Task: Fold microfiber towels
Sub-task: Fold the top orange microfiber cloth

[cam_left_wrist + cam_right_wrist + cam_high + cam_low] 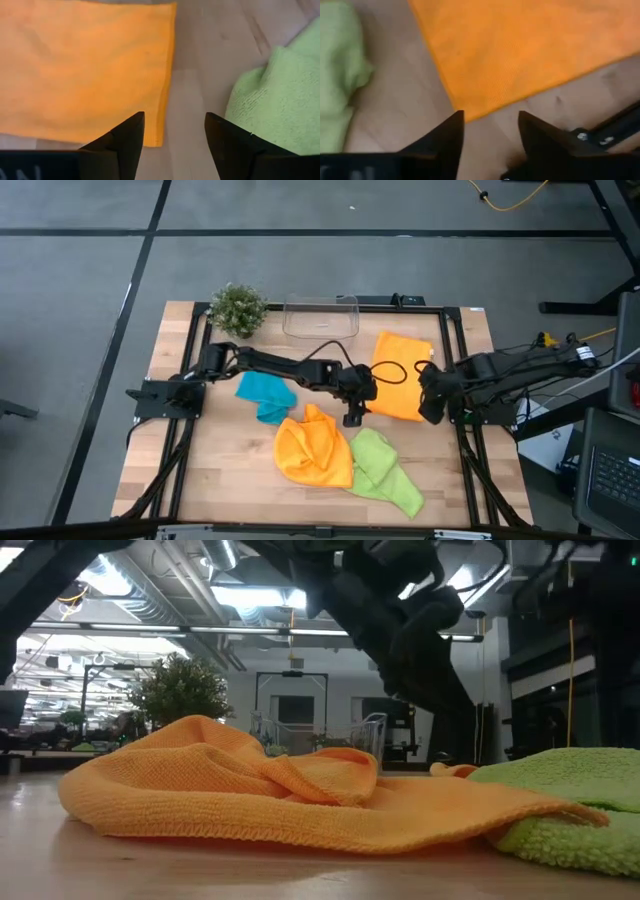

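Overhead, both end effectors over flat orange towel (400,375), fingers apart, empty.
Left end effector (353,418) at its left edge, right end effector (432,412) at its near right corner. Fuzzy cloths on wooden counter (220,470): crumpled orange towel (315,448), lime green towel (385,470), teal towel (266,394).

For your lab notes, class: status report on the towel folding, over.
Left tool and right tool open, empty, above flat orange microfiber towel. Crumpled orange towel unfolded. Nothing blocking.
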Controlling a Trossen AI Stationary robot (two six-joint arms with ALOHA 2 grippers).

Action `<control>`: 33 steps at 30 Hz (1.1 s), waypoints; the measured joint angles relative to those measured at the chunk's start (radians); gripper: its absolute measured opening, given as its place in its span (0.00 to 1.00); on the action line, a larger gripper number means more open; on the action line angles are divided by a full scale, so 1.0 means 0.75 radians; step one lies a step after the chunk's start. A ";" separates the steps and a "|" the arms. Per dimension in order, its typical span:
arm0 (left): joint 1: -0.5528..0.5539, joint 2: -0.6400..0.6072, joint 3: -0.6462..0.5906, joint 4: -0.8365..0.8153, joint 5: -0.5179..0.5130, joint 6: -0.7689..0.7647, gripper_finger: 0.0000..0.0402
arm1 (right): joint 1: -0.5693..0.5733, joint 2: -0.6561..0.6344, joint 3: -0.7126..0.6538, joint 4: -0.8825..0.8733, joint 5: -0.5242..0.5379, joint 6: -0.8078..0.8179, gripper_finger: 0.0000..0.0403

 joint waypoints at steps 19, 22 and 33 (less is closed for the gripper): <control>0.010 0.122 0.000 0.023 -0.009 0.152 0.51 | 0.001 0.110 -0.412 0.617 -0.197 -0.005 0.59; 0.009 0.144 0.000 0.019 -0.009 0.155 0.51 | 0.001 0.110 -0.391 0.612 -0.198 -0.041 0.57; 0.005 0.211 0.009 0.009 -0.029 0.181 0.50 | 0.002 0.132 -0.375 0.644 -0.193 -0.308 0.54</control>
